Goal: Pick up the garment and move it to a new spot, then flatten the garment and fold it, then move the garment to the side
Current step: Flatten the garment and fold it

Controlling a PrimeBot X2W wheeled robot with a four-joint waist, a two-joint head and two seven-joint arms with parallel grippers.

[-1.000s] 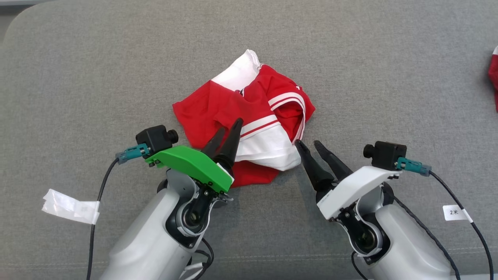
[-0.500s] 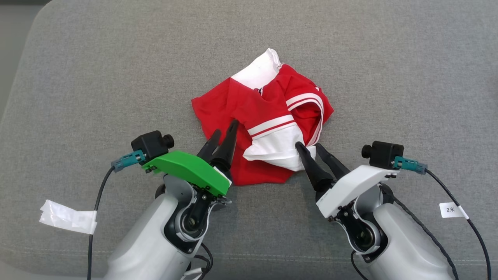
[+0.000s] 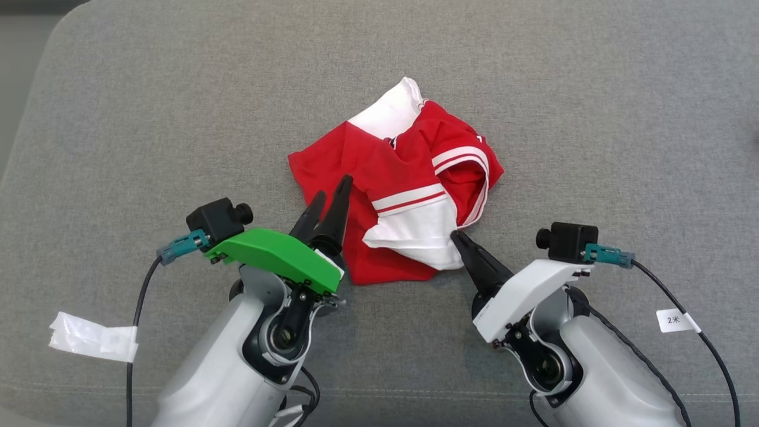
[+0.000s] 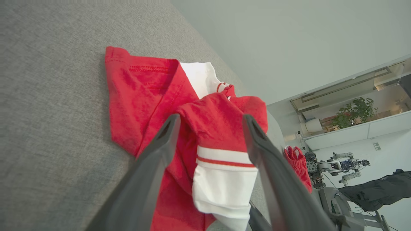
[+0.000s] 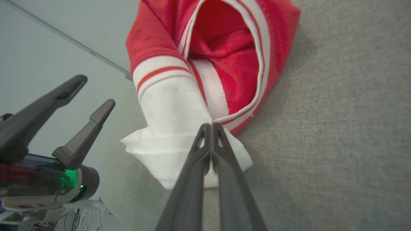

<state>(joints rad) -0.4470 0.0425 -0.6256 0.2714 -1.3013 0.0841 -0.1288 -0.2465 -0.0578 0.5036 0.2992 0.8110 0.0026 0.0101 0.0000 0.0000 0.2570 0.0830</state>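
- The garment [image 3: 396, 188] lies crumpled in a loose heap near the middle of the grey cushion [image 3: 148, 118], between the tips of the two grippers.
- Its red cloth is bunched and folded over itself. One white panel pokes out at the far edge and a larger white panel lies on the near side, crossed by a red-and-white stripe band.
- On the robot's right side of the heap, a striped, trimmed opening gapes and shows red cloth inside.
- The left gripper [image 3: 330, 191], which carries a green cover [image 3: 276, 255], reaches over the near left part of the garment.
- In the left wrist view its two dark fingers are spread apart on either side of a raised red fold and the stripe band. They hold nothing, and it cannot be told whether their tips touch the cloth.
- The right gripper [image 3: 456, 235], under a white cover [image 3: 528, 290], points at the near right corner of the large white panel.
- In the right wrist view its fingers are pressed together along their length, with the tips on the white cloth beside the striped trim, pinching its edge.
- A white tape tag [image 3: 92, 338] hangs on the left arm's cable, and a small printed label [image 3: 674, 320] on the right arm's cable.
- Both hang above the cushion, well apart from the garment.
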